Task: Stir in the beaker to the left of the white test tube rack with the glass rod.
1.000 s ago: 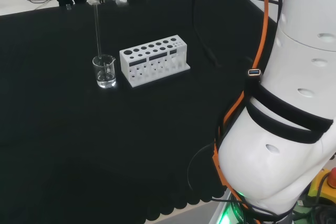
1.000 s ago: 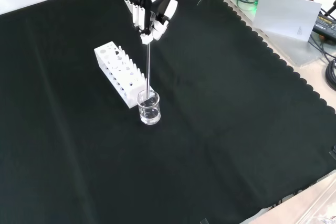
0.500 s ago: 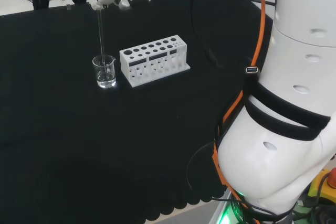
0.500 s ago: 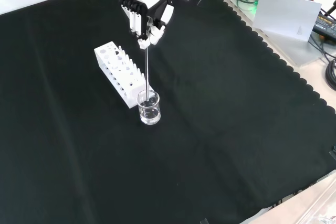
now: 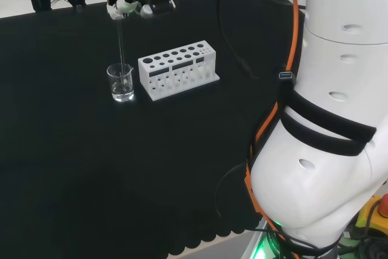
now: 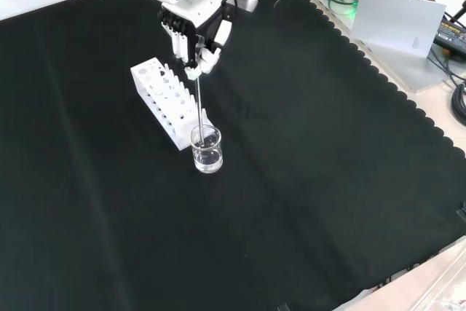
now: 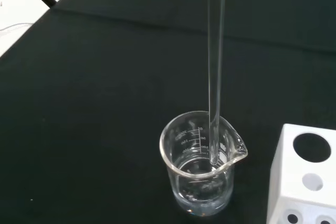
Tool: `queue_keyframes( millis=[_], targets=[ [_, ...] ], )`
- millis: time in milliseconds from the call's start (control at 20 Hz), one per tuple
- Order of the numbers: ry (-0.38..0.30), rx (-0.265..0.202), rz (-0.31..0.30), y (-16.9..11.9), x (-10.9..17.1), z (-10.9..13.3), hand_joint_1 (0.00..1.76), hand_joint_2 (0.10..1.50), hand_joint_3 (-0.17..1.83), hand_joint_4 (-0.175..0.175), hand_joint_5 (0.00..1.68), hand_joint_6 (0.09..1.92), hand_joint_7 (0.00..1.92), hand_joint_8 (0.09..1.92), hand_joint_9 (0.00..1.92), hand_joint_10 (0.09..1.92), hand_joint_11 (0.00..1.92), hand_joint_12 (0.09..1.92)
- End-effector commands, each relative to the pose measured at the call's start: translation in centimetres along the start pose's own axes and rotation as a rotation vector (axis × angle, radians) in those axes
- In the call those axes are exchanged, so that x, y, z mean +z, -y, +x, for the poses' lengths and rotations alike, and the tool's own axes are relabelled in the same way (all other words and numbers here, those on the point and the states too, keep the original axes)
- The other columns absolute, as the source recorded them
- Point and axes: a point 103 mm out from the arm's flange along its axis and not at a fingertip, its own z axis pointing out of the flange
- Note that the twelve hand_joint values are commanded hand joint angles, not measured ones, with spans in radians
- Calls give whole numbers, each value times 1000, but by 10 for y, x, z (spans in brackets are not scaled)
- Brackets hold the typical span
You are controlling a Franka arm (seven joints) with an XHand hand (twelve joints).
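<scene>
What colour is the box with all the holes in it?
White. The test tube rack shows best in the head view, beside the beaker.

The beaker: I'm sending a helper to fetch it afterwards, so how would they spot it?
In the front view, find the white rack on the black cloth. The beaker stands at its nearer end. It is small clear glass with a spout, and a glass rod held by the hand dips into it.

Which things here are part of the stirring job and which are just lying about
Part of the job:
- glass rod, held by the hand, its lower end inside the beaker
- beaker with clear liquid

Lying about:
- white test tube rack, the landmark beside the beaker
- grey sheet at the bench edge
- cables off the cloth
</scene>
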Motion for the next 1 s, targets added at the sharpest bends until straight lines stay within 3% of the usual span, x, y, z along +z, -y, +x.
queue_keyframes(
  millis=[50, 350, 700, 1000],
  targets=[
    [-9, 23, 20, -2, 9, -17, 1232, 1041, -175, -175, 1386, 337, 1519, 951, 1788, 571, 1789, 690],
    [-16, 22, 32, 5, 20, -16, 1232, 1041, -175, -175, 1387, 334, 1520, 951, 1789, 571, 1789, 693],
    [-1, -16, 55, 6, 27, 12, 1232, 1040, -175, -175, 1389, 331, 1520, 951, 1789, 571, 1789, 695],
    [14, -51, 77, -11, 32, 30, 1232, 1040, -175, -175, 1390, 328, 1521, 950, 1789, 571, 1789, 698]
  ],
)
